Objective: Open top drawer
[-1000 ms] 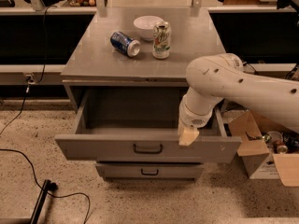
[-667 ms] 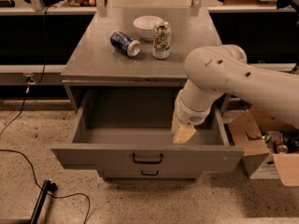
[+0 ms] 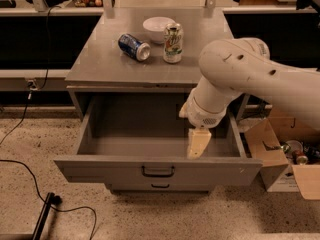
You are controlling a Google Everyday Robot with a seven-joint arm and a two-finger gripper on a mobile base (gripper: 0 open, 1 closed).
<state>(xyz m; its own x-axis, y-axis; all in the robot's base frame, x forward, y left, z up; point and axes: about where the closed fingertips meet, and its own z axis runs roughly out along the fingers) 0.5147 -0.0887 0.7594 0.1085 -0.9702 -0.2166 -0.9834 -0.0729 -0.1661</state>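
Arm [image 3: 250, 79] reaches in from right, over cabinet front. Tabletop [image 3: 100, 64] grey. Top drawer [image 3: 100, 170] stands pulled well out below tabletop edge. Pincer [image 3: 196, 151] hangs inside drawer, right of ctr, near front panel; open or closed: cannot tell. On tabletop: bowl [image 3: 157, 28], upright can [image 3: 173, 44], blue can [image 3: 134, 46] on its side.

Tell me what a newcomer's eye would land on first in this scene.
The big white arm fills the right side, with its gripper pointing down into the front right of the top drawer, which is pulled far out. Behind it, on the grey cabinet top, a blue can lies on its side beside an upright can and a white bowl.
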